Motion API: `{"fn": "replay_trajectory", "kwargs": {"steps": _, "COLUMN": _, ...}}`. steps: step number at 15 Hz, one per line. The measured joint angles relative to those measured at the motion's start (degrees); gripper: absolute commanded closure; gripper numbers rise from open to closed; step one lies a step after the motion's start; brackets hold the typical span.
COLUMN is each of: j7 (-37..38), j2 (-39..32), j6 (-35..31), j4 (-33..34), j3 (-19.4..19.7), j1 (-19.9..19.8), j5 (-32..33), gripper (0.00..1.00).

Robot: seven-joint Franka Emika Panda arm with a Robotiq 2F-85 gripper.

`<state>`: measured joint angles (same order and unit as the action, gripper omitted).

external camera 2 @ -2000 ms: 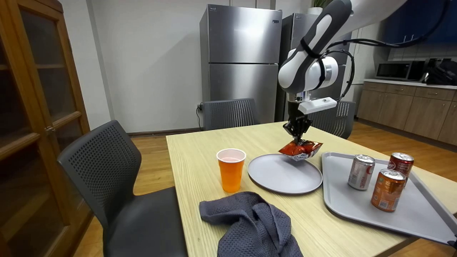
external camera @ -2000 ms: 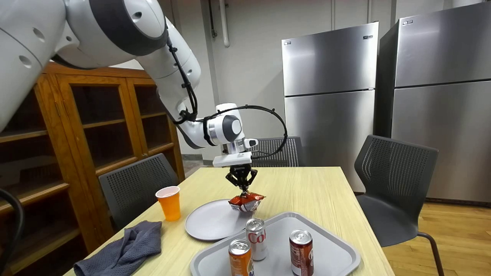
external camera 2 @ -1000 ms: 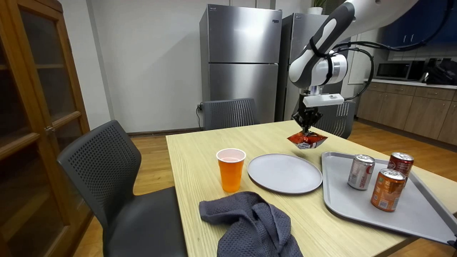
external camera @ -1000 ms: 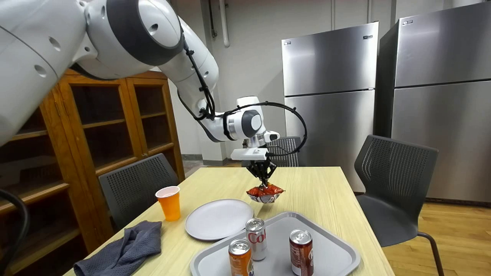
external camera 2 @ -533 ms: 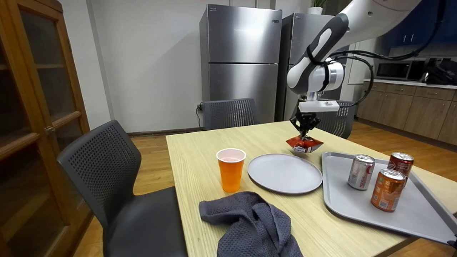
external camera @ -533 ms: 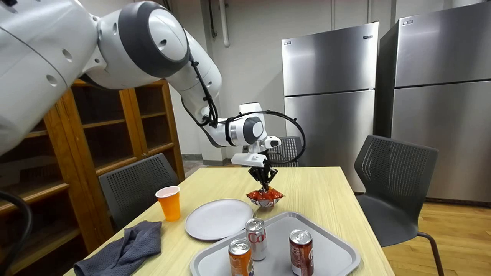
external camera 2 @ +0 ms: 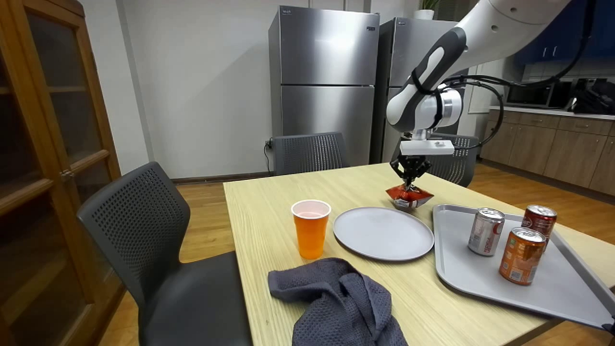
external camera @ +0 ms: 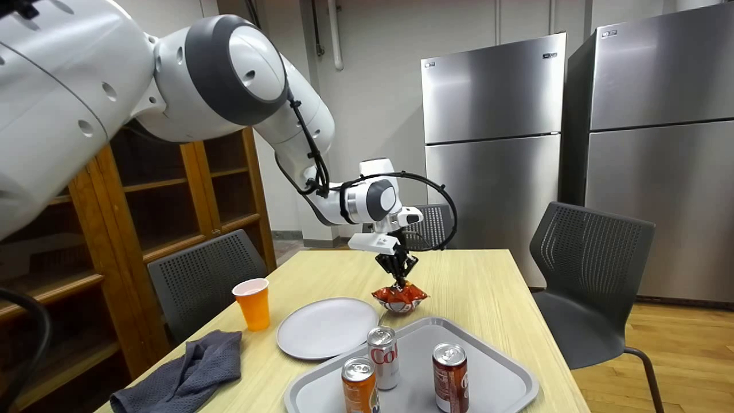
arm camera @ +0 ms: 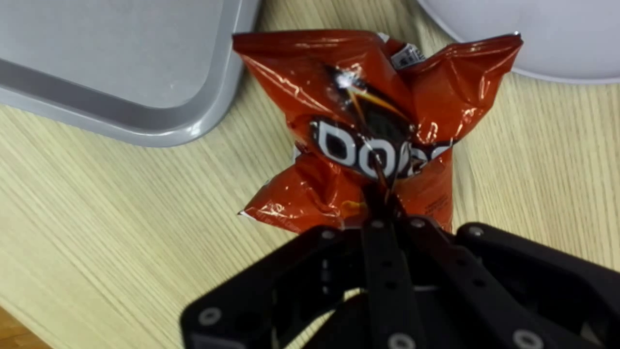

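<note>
Wrist view shows you the table [arm camera: 145, 218] reaching out on both sides; both exterior views run it back to its far edge. A rounded corner of the tray [arm camera: 121, 48] and the plate [arm camera: 547, 34] closely flank the bag [arm camera: 368, 121]. It's glossy red, crumpled, its white lettering creased, its underside perhaps touching the table. Your gripper [arm camera: 385, 196] is closed tight, pinching its middle.

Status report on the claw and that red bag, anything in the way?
Claw shut on the red bag. Crumpled at the grip; contact with table unclear. Gray tray and plate close by.
</note>
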<state>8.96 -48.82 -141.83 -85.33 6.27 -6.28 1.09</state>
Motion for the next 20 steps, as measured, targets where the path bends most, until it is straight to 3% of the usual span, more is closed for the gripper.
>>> {"fn": "replay_trajectory", "kwargs": {"steps": 2, "j7": 0.23, "j2": -0.30, "j6": -0.32, "j4": 0.12, "j3": 0.31, "j1": 0.13, "j5": 0.00, "gripper": 1.00}}
{"fn": "replay_trajectory", "kwargs": {"steps": 3, "j7": 0.35, "j2": -0.44, "j6": -0.45, "j4": 0.17, "j3": 0.40, "j1": 0.17, "j5": 0.00, "gripper": 0.93}}
{"fn": "replay_trajectory", "kwargs": {"steps": 4, "j7": 0.51, "j2": -0.56, "j6": -0.56, "j4": 0.23, "j3": 0.43, "j1": 0.17, "j5": 0.00, "gripper": 0.73}}
{"fn": "replay_trajectory", "kwargs": {"steps": 14, "j7": 0.90, "j2": -0.42, "j6": -0.69, "j4": 1.43, "j3": 0.50, "j1": -0.05, "j5": -1.26, "gripper": 0.01}}
{"fn": "replay_trajectory", "kwargs": {"steps": 20, "j7": 0.75, "j2": 2.70, "j6": -1.40, "j4": 1.36, "j3": 0.49, "j1": -0.57, "j5": -1.94, "gripper": 0.00}}
